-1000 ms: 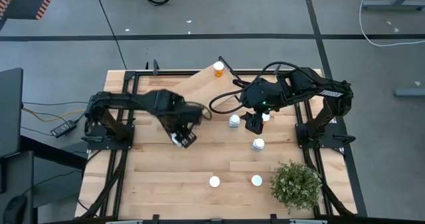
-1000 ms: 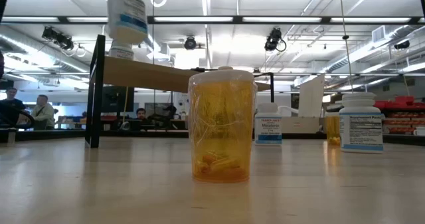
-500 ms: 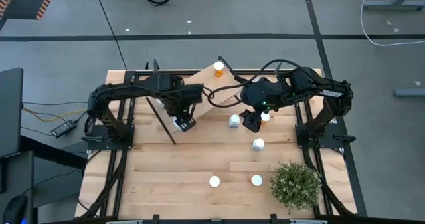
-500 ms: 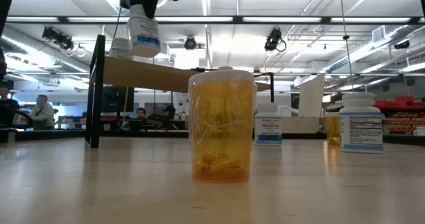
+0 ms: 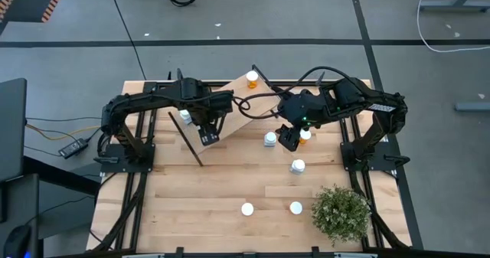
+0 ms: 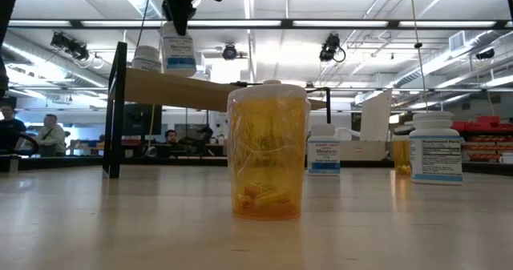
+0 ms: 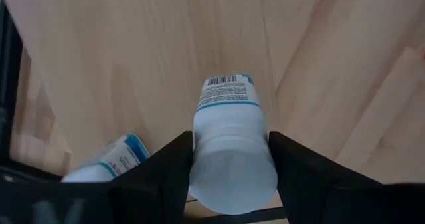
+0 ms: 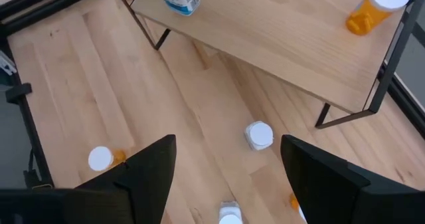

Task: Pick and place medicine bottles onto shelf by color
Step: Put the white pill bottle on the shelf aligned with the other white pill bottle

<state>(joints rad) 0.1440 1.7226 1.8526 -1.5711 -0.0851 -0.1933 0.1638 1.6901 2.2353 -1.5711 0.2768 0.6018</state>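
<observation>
High view: left pincer (image 5: pixel 208 135) clamped on one white bottle (image 7: pixel 228 129) over shelf (image 5: pixel 243 109), right pincer (image 5: pixel 285 139) apart, empty.

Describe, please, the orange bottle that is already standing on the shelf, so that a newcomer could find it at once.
Start at the shelf, the slanted light-wood board on a black frame at the table's far edge. The orange bottle stands at its far corner, on the right arm's side. It is the only orange-bodied, white-capped bottle up there; the others on the board are white, one of them in the left gripper.
</observation>
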